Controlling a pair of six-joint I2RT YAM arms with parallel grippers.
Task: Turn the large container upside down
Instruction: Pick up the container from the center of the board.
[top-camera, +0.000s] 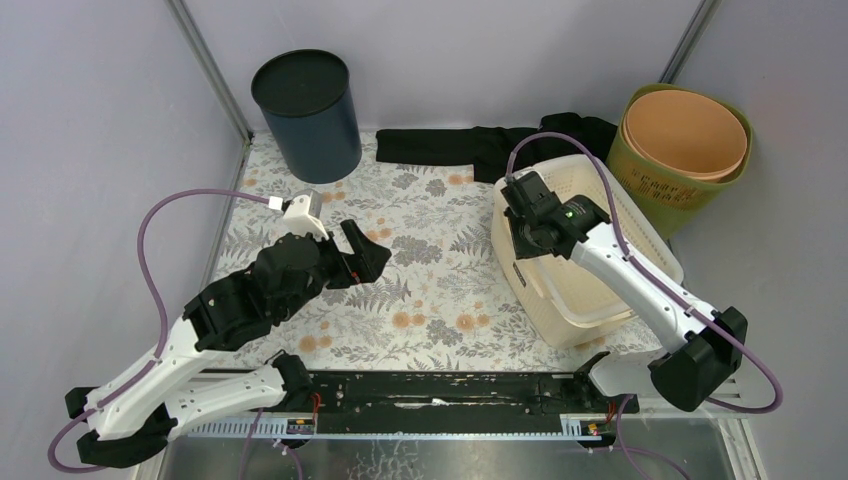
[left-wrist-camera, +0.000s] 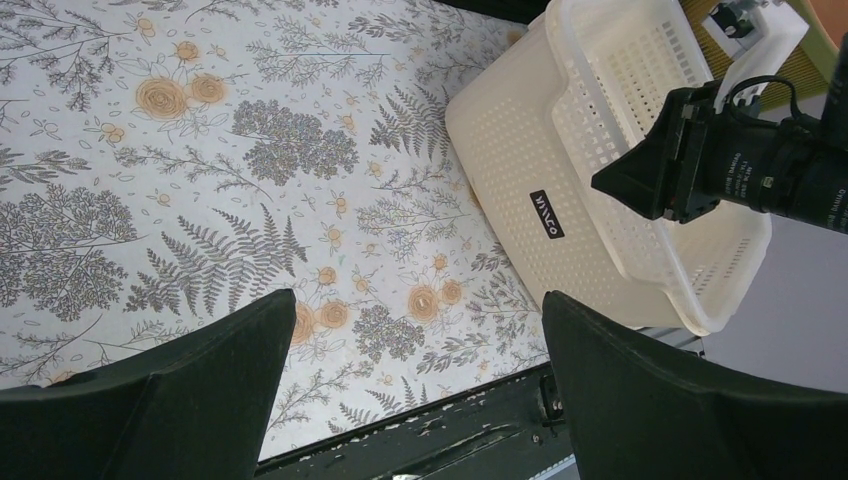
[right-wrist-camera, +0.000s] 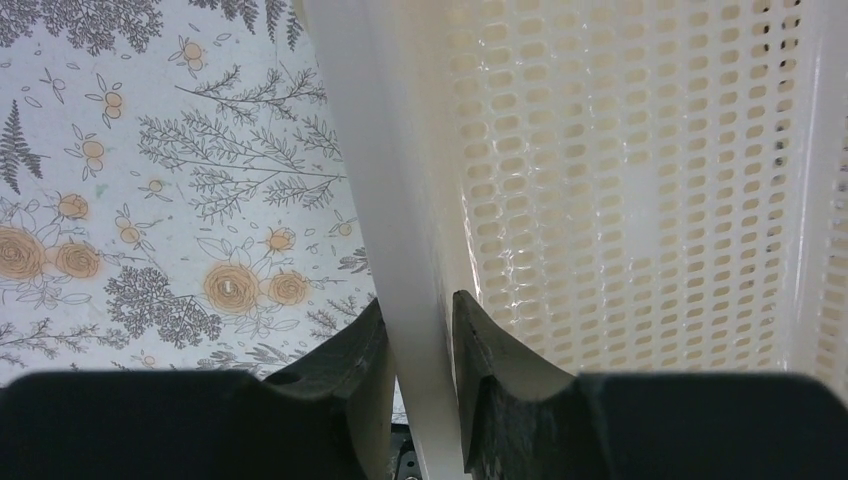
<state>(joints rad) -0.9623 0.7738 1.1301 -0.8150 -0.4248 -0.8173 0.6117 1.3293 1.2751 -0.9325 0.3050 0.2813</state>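
A small black label (left-wrist-camera: 547, 214) with white letters sits on the outer side wall of the cream basket (left-wrist-camera: 500, 130). Its word is turned and too small to read surely. The green bin (top-camera: 640, 190) carries black print (top-camera: 648, 184), and the right arm's black wrist (left-wrist-camera: 760, 175) carries tiny white lettering. Both are illegible.

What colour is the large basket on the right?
The basket is cream plastic, perforated all over with small slots. It shows best in the left wrist view.

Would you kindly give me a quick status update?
Left pincer open, hovering. Right pincer shut on white basket rim. Basket upright. Green bin close beside.
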